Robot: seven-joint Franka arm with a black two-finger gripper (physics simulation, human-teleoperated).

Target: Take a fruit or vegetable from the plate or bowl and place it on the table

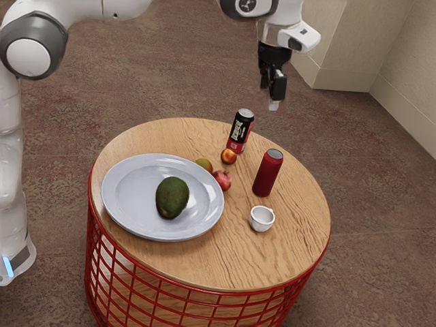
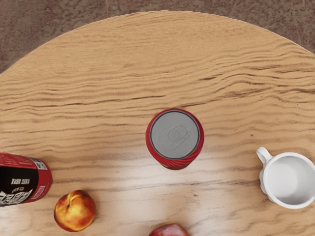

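Note:
High above the round table's far side in the exterior view, the gripper (image 1: 269, 97) hangs open, its two fingers apart with nothing between them. A dark green avocado (image 1: 172, 197) lies on the large pale plate (image 1: 125, 214). Beside the plate on the wooden table (image 1: 197, 261) are a red fruit (image 1: 223, 180), a partly hidden greenish fruit (image 1: 204, 165) and a peach (image 1: 229, 157). The wrist view looks down on the table (image 2: 162, 59), with the peach (image 2: 75, 211) and part of the red fruit (image 2: 169, 230).
A dark red can (image 1: 268, 173) stands upright between a small white cup (image 1: 261, 218) and a black-and-red can (image 1: 240, 131). In the wrist view, the dark red can (image 2: 175, 136) stands between the black-and-red can (image 2: 24, 179) and the cup (image 2: 289, 180).

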